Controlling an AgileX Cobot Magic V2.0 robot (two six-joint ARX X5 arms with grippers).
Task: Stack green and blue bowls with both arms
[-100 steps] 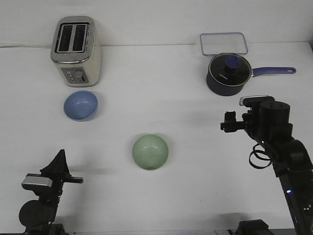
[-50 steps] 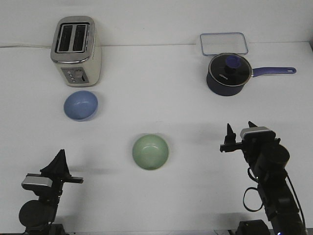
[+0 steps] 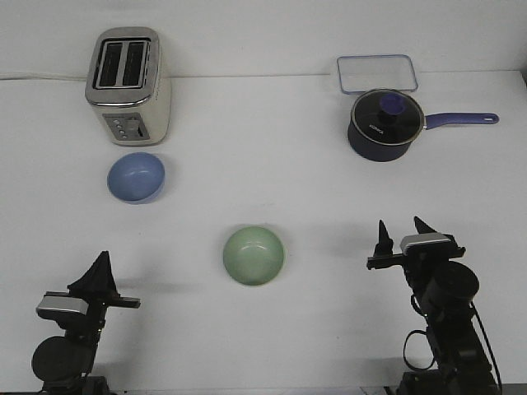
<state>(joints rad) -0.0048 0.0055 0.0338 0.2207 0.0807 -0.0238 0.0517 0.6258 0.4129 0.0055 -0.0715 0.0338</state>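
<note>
Bench (image 3: 272, 177): white and wide; it carries a toaster (image 3: 128, 85) at the far left, a clear lidded box (image 3: 375, 72) and a dark pot (image 3: 385, 125) at the far right, and the two bowls nearer the middle
Step in hand: I judge the task barely begun; neither bowl is held, and they sit well apart
Left hand (image 3: 104, 280): low at the near left edge, empty; its fingers are closed together into a single point
Right hand (image 3: 401, 233): near right, empty, its two fingers spread apart and pointing away over the bench
Green bowl (image 3: 254, 255): pale mint, glossy, upright, near the middle, between the two hands
Blue bowl (image 3: 136, 177): soft periwinkle, glossy, upright, just in front of the toaster
Next move: probably each hand reaches for its nearer bowl; a rim grip looks needed, since the walls are smooth and rounded
</note>
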